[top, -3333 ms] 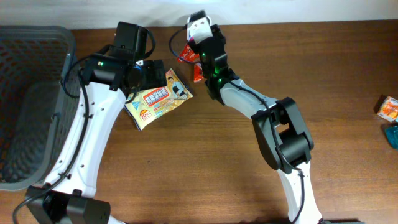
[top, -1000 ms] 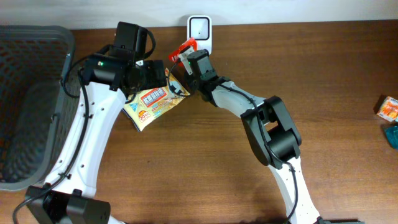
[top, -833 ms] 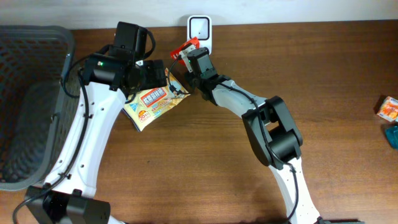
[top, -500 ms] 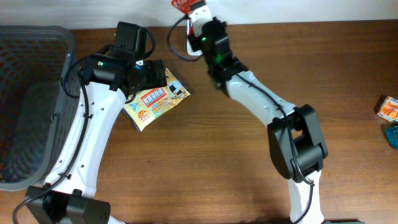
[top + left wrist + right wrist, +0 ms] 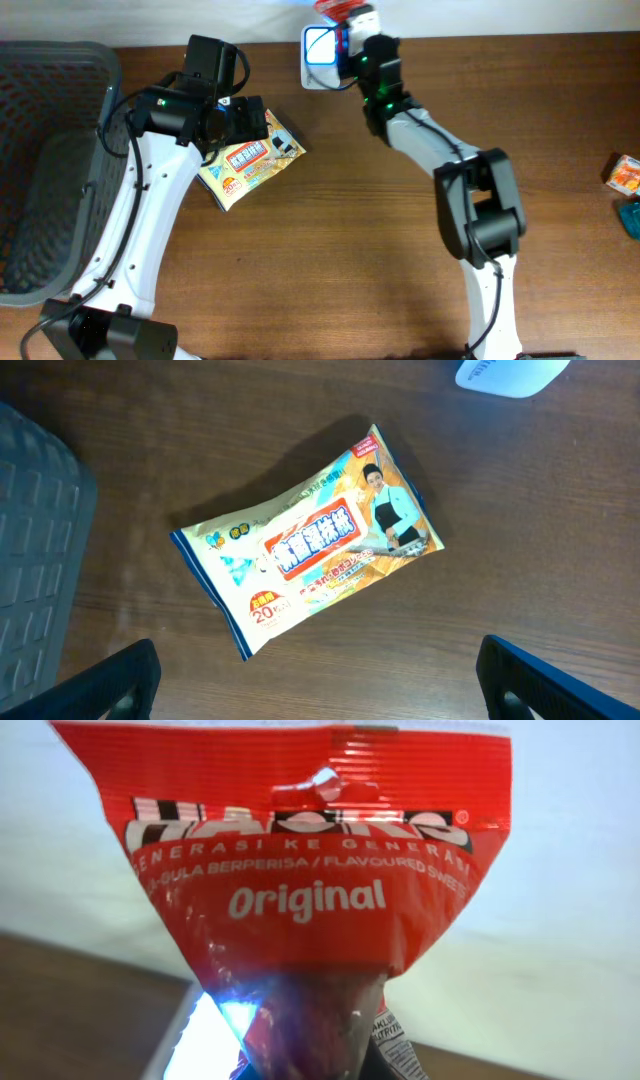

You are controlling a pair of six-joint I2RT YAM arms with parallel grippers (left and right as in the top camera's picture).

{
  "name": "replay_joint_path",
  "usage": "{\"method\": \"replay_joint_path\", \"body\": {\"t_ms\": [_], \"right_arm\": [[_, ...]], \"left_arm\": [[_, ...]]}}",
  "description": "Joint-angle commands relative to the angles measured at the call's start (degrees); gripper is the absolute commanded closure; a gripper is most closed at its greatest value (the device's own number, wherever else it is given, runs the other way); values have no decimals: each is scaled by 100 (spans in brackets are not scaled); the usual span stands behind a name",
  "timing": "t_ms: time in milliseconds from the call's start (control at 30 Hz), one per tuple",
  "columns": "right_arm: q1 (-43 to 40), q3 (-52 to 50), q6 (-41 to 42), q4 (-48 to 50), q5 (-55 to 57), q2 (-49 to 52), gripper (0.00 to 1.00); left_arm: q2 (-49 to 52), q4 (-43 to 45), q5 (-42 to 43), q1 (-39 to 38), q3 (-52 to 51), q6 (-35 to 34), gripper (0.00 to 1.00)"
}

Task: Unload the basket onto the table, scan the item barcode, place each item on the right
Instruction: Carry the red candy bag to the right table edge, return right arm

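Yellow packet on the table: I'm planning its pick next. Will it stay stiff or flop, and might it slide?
The yellow packet is a film pouch with sealed ends, so it would probably sag if pinched at one edge. Its glossy film on the smooth wooden table suggests it may slide when pushed. Looks thin, likely light.

Open wood runs across the middle and near side of the surface (image 5: 340,270), between the left arm (image 5: 150,200) and right arm (image 5: 415,135). A dark mesh basket (image 5: 45,170) walls off the left edge. A yellow packet (image 5: 250,165) lies flat under the left arm. The white scanner (image 5: 320,45) sits at the far edge, and the red pouch is held up in the right gripper. A small orange box (image 5: 625,173) sits far right.
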Motion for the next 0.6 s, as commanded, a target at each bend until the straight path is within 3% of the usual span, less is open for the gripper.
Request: {"method": "replay_joint_path", "body": {"t_ms": [0, 100, 167, 300, 400, 433, 467, 500, 533, 567], "right_arm": [[-826, 68, 284, -981, 730, -1086, 96], [-2212, 68, 1659, -3593, 1840, -1598, 96], [-3296, 66, 2286, -5134, 1873, -1580, 96], [-4795, 44, 2374, -6170, 1825, -1515, 96], [-5421, -87, 2371, -6301, 1700, -1397, 96], [-5523, -96, 2367, -6297, 1631, -1366, 82], [-5578, -96, 2352, -6264, 1615, -1364, 57], [-5630, -96, 2302, -6262, 1615, -1364, 39], [-5641, -94, 2304, -6306, 1615, -1373, 26], [-5639, -94, 2304, -6352, 1615, -1429, 23]], "left_arm": [[20, -7, -42, 11, 42, -94, 1], [20, -7, -42, 11, 42, -94, 1], [20, -7, -42, 11, 42, -94, 1], [20, -7, -42, 11, 42, -94, 1], [20, -7, -42, 11, 42, -94, 1], [20, -7, -44, 11, 42, -94, 1], [20, -7, -42, 11, 42, -94, 1], [20, -7, -44, 11, 42, -94, 1], [20, -7, -44, 11, 42, -94, 1], [20, -4, -42, 11, 42, -94, 1]]}}
